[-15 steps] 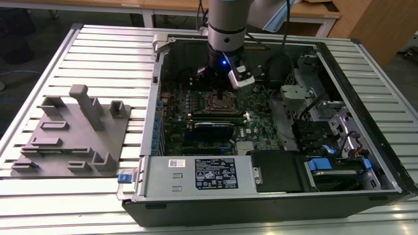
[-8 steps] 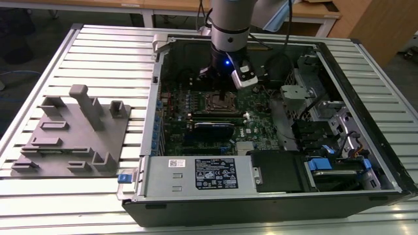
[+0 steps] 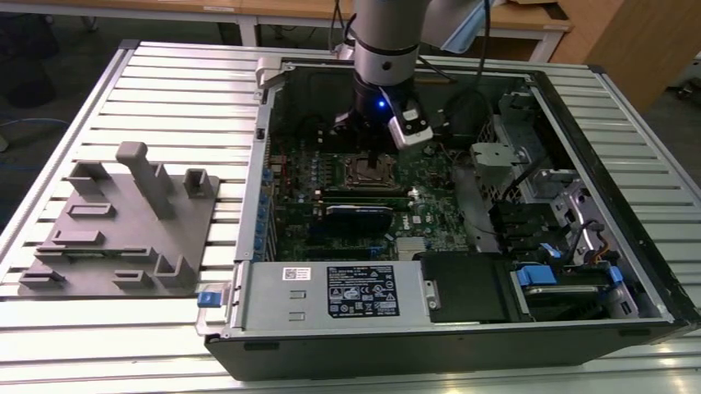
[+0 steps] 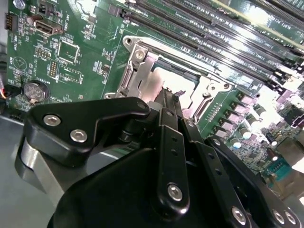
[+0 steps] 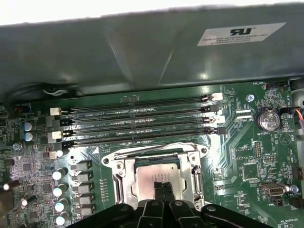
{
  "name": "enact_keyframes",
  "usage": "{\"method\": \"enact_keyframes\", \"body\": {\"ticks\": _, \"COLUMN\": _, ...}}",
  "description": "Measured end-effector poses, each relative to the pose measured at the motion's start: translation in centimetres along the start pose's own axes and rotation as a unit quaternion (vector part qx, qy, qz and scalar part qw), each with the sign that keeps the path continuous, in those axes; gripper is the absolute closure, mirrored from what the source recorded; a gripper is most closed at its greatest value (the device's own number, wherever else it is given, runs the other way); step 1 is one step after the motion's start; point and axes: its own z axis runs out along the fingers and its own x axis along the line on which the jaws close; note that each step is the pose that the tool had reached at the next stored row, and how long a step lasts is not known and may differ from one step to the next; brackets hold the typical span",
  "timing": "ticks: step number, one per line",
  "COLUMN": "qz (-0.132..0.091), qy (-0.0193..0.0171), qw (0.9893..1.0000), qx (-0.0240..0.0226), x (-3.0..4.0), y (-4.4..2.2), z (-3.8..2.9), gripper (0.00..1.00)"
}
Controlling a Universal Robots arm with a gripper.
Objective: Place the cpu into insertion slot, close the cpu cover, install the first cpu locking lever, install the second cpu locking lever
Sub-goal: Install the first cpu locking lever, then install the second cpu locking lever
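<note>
The cpu [image 5: 146,176] lies flat in the insertion slot [image 3: 367,171] on the green board, its dull silver top showing. Around it lies the cpu cover [image 5: 124,183], a silver frame that looks flat on the socket. My gripper [image 5: 163,187] hangs just above the cpu's middle, its two black fingers pressed together with nothing between them. The second wrist view shows the gripper's tip [image 4: 178,95] over the cpu [image 4: 159,78] and the cover [image 4: 135,71] beside it. How the locking levers stand I cannot tell. In the exterior view the gripper [image 3: 373,138] sits inside the open computer case.
Long black memory slots [image 5: 137,118] run just beyond the socket, with the case wall [image 5: 152,52] behind them. A coin battery [image 5: 266,118] sits on the board. A grey fixture plate [image 3: 121,222] lies at the exterior view's left; a power supply [image 3: 328,291] and drive bays [image 3: 547,275] fill the case's near side.
</note>
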Motion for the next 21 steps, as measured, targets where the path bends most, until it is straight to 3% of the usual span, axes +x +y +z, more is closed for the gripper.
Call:
{"method": "enact_keyframes", "body": {"ticks": 6, "qz": 0.000, "qy": -0.0001, "qw": 1.0000, "qx": -0.0002, "x": -0.02, "y": 0.01, "z": -0.36, "gripper": 0.90}}
{"method": "enact_keyframes", "body": {"ticks": 8, "qz": 0.000, "qy": 0.0000, "qw": 1.0000, "qx": 0.0000, "x": -0.14, "y": 0.10, "z": -3.28, "gripper": 0.90}}
{"method": "enact_keyframes", "body": {"ticks": 21, "qz": 0.000, "qy": -0.0001, "qw": 1.0000, "qx": 0.0009, "x": -0.15, "y": -0.03, "z": -3.13, "gripper": 0.90}}
